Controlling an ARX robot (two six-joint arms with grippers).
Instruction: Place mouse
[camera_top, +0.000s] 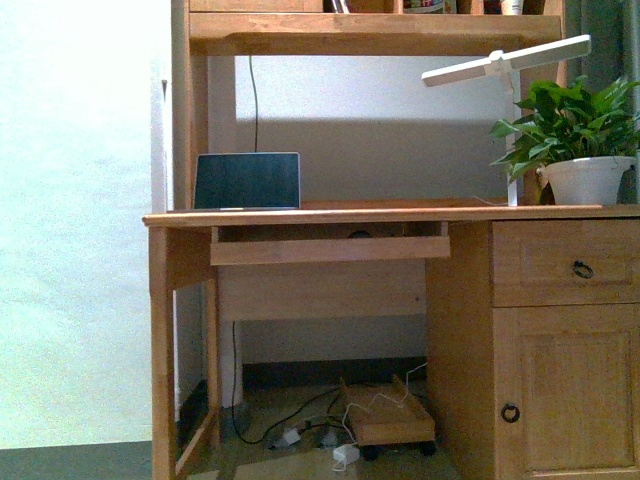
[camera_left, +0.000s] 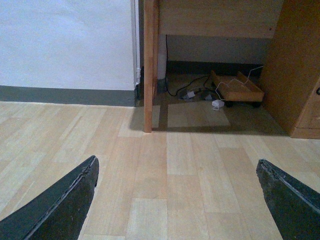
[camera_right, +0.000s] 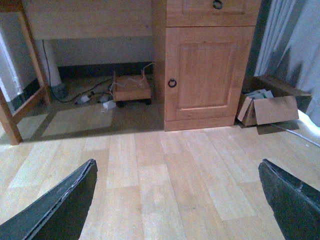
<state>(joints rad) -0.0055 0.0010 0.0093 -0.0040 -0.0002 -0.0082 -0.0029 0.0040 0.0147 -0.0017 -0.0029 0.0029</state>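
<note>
A small dark rounded shape (camera_top: 358, 235) peeks over the front board of the desk's pull-out tray (camera_top: 330, 249). It may be the mouse, but it is mostly hidden and too small to tell. Neither wrist view shows the mouse. My left gripper (camera_left: 176, 162) hangs open over bare wooden floor in front of the desk's left leg (camera_left: 149, 65), with nothing between its dark fingers (camera_left: 65, 205). My right gripper (camera_right: 177, 162) is also open and empty, over the floor in front of the cabinet door (camera_right: 207, 70). Neither arm appears in the front view.
A wooden desk (camera_top: 380, 214) carries a tablet-like dark screen (camera_top: 247, 181) at left, and a potted plant (camera_top: 580, 150) and white lamp (camera_top: 505, 62) at right. Under it lie cables and a small wheeled board (camera_top: 390, 415). A cardboard box (camera_right: 267, 107) sits beside the cabinet.
</note>
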